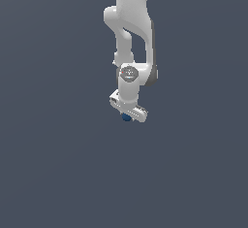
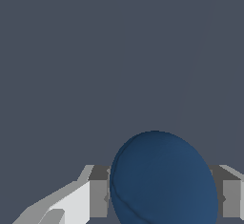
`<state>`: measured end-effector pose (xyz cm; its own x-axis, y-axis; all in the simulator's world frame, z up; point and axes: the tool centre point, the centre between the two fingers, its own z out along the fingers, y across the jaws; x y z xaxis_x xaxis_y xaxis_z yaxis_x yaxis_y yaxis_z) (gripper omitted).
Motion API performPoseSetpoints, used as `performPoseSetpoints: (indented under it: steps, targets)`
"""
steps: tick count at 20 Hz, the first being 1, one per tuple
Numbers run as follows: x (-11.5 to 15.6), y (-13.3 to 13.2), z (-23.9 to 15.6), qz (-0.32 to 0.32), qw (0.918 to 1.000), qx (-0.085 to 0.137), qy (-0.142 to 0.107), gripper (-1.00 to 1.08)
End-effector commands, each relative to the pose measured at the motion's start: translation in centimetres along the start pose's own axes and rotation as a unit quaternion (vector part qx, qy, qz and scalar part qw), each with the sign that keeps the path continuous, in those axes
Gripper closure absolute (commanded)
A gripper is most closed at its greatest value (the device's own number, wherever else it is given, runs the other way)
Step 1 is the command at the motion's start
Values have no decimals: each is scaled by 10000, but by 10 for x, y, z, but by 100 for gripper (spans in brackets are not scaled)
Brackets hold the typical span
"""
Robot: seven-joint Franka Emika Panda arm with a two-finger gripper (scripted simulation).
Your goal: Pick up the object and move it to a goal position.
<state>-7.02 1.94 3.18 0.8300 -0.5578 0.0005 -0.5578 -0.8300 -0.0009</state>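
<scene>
The small dark blue ball [image 1: 127, 118] shows just under the white hand of the arm in the exterior view, near the middle of the picture. In the wrist view the ball [image 2: 162, 180] looms large between the two grey fingers [image 2: 98, 197], which stand against its two sides. My gripper [image 1: 128, 117] points down and is shut on the ball. Part of the ball is hidden by the hand in the exterior view. I cannot tell whether the ball rests on the floor or hangs above it.
A plain dark grey-blue floor [image 1: 58, 164] fills both views. No other object, container or edge shows.
</scene>
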Motion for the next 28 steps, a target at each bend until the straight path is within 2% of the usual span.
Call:
performPoseSetpoints:
  steps: [1,7,13,28]
  targets:
    - [0,1,1,5,10000,-5,-2,108]
    - [2,-5,-4,-1,10000,0,0,108]
    - [8,-26,-21,0,10000,-3,2,108]
    - [39,-118,-98,3,10000,-8,4,108]
